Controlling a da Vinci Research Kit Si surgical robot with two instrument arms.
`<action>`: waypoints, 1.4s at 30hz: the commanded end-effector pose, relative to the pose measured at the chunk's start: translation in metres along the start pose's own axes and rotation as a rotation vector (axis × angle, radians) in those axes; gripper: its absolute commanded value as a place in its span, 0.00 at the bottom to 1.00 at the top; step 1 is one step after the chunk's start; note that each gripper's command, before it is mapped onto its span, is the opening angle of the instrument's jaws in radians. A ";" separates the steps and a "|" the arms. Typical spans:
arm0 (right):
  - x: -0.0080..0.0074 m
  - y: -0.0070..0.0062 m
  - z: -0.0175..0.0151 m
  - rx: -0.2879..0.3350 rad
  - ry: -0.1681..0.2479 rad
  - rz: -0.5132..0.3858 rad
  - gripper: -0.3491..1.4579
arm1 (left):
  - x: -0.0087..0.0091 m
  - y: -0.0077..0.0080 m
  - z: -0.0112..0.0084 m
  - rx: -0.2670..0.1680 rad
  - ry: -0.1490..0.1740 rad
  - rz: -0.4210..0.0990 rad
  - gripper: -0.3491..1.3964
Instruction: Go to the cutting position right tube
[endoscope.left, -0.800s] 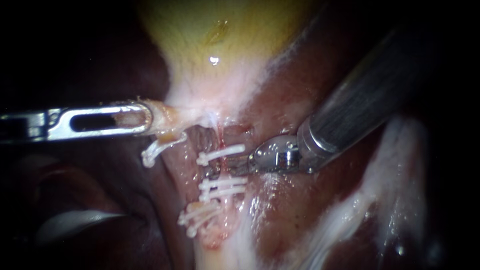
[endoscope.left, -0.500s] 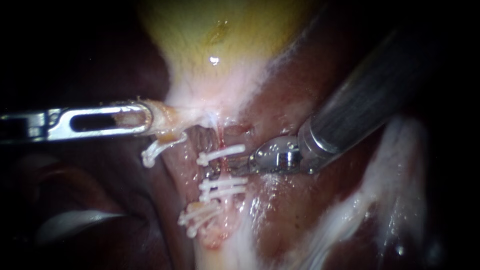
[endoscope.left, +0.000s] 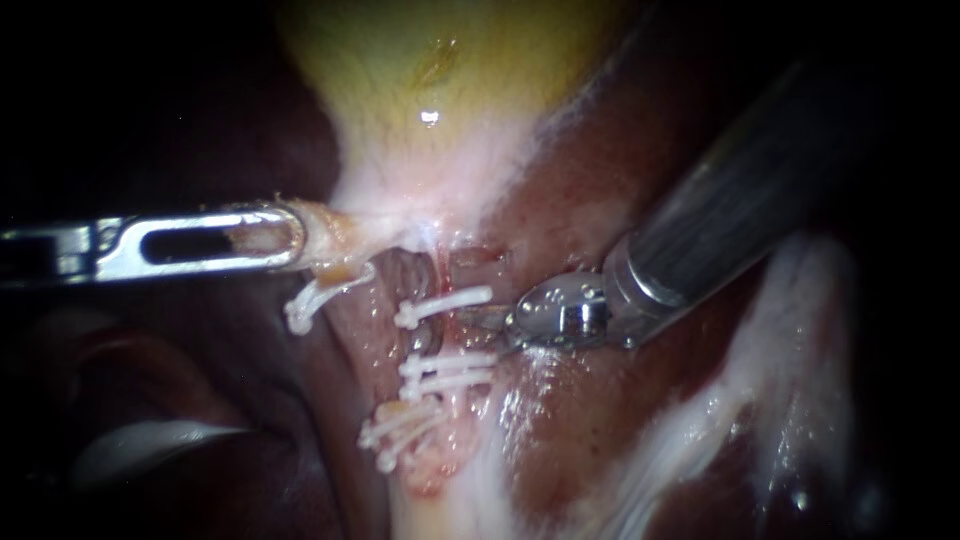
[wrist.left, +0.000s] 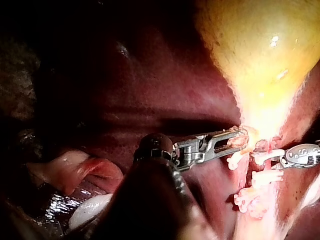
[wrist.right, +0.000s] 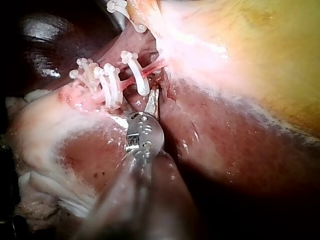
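My left instrument (endoscope.left: 285, 238) comes in from the left, its slotted jaws shut on pale tissue (endoscope.left: 330, 250) at the neck of the yellow gallbladder (endoscope.left: 440, 90), holding it taut. Below the neck run two tubes with white clips: one clip (endoscope.left: 445, 303) higher on the right tube, two (endoscope.left: 448, 370) lower, more (endoscope.left: 400, 430) on the left tube. My right instrument (endoscope.left: 480, 318) comes from the upper right; its narrow tip lies beside the right tube (endoscope.left: 445, 335), in the gap between the upper and lower clips. In the right wrist view the tip (wrist.right: 152, 100) shows as one thin point with no gap.
Dark red liver (endoscope.left: 600, 420) lies around and under the tubes. White fatty strands (endoscope.left: 700, 420) cross at the lower right. A clip (endoscope.left: 310, 300) closed on the held tissue sits just under my left instrument's jaws.
My right instrument has drawn slightly back to the right, and its tip has risen a little toward the upper clip. My left instrument has held still.
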 end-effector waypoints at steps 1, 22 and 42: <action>0.0000 0.0001 -0.0004 0.002 0.003 0.001 0.89 | 0.0000 0.0000 0.0000 0.000 0.000 0.000 0.00; -0.0006 0.0008 -0.0056 0.041 0.053 0.099 0.99 | 0.0001 0.0001 0.0000 0.000 0.000 0.000 0.00; 0.0001 -0.0012 -0.0057 0.160 0.095 0.162 0.99 | 0.0001 0.0001 0.0000 0.000 0.000 0.001 0.00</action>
